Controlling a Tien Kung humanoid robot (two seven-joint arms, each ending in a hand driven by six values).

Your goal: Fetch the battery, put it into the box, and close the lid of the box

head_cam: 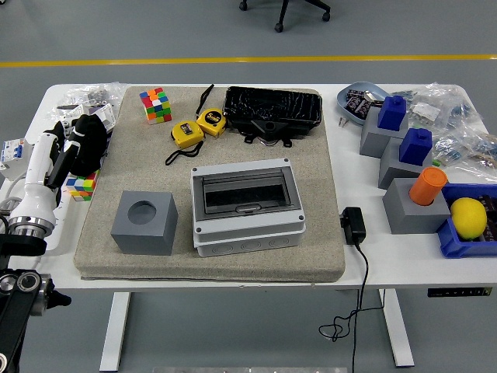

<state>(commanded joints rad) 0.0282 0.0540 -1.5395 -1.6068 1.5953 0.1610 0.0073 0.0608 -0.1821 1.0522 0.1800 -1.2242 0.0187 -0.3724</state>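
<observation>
Left hand [84,144], black, rests at the surface's [353,264] left edge; whether its fingers grip anything cannot be told. One grey box [247,205] sits mid-mat, lid closed. Two yellow tape measures [198,127], two colour cubes [156,105].

Lemon [468,217], tape measures [199,127], puzzle cube [156,105]

We saw a white table [194,277] carrying a grey mat [311,194] just right of the left hand [84,140]. Far right of the hand sat a black adapter [353,226], grey blocks [410,203] and a blue bin [466,241]; a colour cube [81,186] lay just below it.
</observation>
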